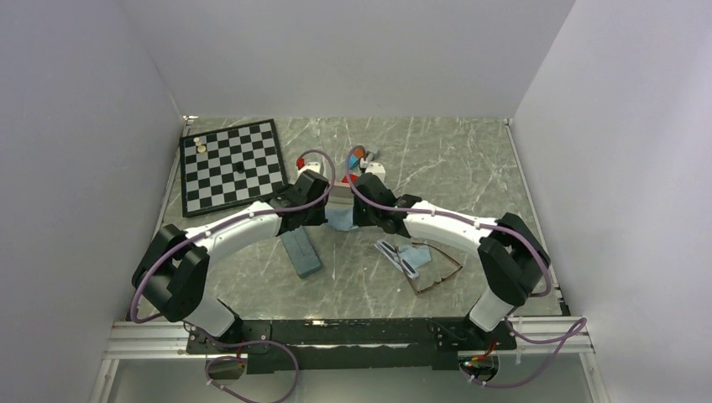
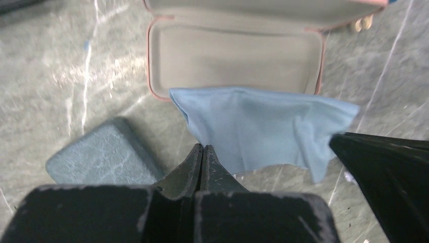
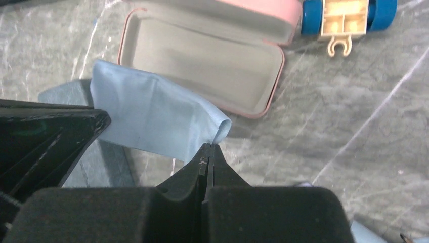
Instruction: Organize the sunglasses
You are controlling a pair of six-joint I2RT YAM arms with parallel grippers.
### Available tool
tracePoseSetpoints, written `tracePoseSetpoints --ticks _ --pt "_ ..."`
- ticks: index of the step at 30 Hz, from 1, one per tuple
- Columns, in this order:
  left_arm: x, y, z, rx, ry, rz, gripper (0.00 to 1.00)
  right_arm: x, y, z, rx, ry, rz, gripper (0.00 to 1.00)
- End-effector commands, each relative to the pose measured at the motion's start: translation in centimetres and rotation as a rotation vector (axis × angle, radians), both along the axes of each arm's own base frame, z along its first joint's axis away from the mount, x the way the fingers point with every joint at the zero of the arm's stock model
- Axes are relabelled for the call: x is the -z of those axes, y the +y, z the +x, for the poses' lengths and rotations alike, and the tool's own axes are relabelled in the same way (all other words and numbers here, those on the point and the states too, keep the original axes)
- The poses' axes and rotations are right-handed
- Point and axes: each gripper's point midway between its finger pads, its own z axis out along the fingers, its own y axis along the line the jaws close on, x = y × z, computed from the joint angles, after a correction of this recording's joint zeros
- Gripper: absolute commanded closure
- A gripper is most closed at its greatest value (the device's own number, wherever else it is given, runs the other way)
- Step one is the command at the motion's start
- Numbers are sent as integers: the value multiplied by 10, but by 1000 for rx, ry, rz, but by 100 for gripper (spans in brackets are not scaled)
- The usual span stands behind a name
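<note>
The left gripper (image 2: pixel 202 148) has its two fingers pressed flat together, the tips meeting the near edge of a light blue cloth (image 2: pixel 263 126) that spreads ahead and to the right. Beyond the cloth lies an open pink case (image 2: pixel 235 61) with grey lining. Just left of the fingers rests a slate-blue case (image 2: pixel 98 154) on the marbled table (image 2: pixel 60 66). The other arm's black body (image 2: pixel 387 172) fills the right side, reaching the cloth's far corner.

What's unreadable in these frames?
Left claw, right claw: shut at the edge of the blue cloth; whether either pinches it is unclear.
Pink case: top view, mostly under both claws; lid cut off by the left wrist view's upper edge.
White-grey sunglasses, reddish-brown sunglasses: top view only, too small to tell if temples are folded.
</note>
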Motion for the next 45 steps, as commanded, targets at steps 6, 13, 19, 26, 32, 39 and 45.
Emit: tracePoseSetpoints --ticks 6,13,19,26,32,39,45 --pt "-26 1 55 -6 -120 -8 100 -6 13 49 -1 -65 37 100" --pt "-3 0 68 -1 -101 -15 100 9 15 63 -4 -39 41 100" --pt "14 2 74 -23 -92 6 100 23 10 72 21 -37 16 100" --pt "26 1 72 -36 -62 -1 100 34 7 75 34 -18 -6 100" --pt "34 2 69 -49 -29 -6 100 38 1 76 55 -15 -24 100" --pt "29 -2 61 -71 13 -47 100 31 2 71 29 12 -19 100" --pt "15 2 61 -85 -11 -50 100 26 3 70 20 20 -17 100"
